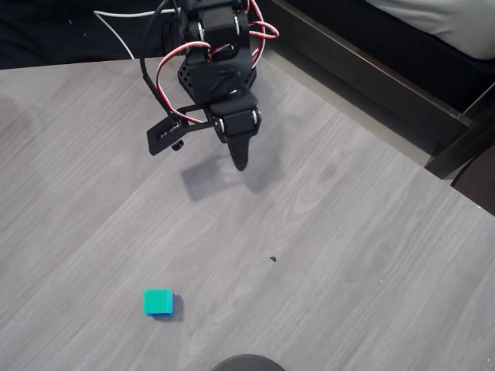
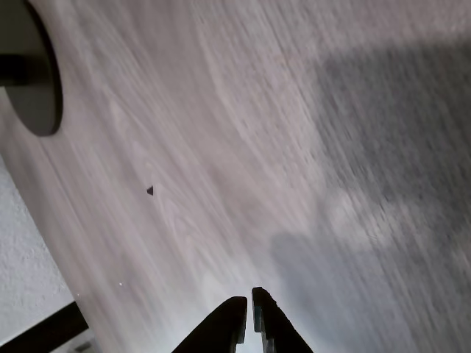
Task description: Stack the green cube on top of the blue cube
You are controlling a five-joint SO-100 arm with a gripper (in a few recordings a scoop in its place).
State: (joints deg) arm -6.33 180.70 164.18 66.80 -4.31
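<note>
Where green cube (image 1: 158,300) sits, blue cube (image 1: 172,308) mostly hidden.

The black arm (image 1: 220,69) hangs above the table, its fingers (image 2: 221,327) pressed together and empty.

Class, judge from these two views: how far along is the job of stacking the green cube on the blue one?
Done, by the look of it: in the overhead view the green cube sits on the blue cube, whose edge shows beneath. In hand: nothing; the gripper shows its jaws together and empty in the wrist view, well away from the stack. Left: seemingly nothing on the table.
</note>
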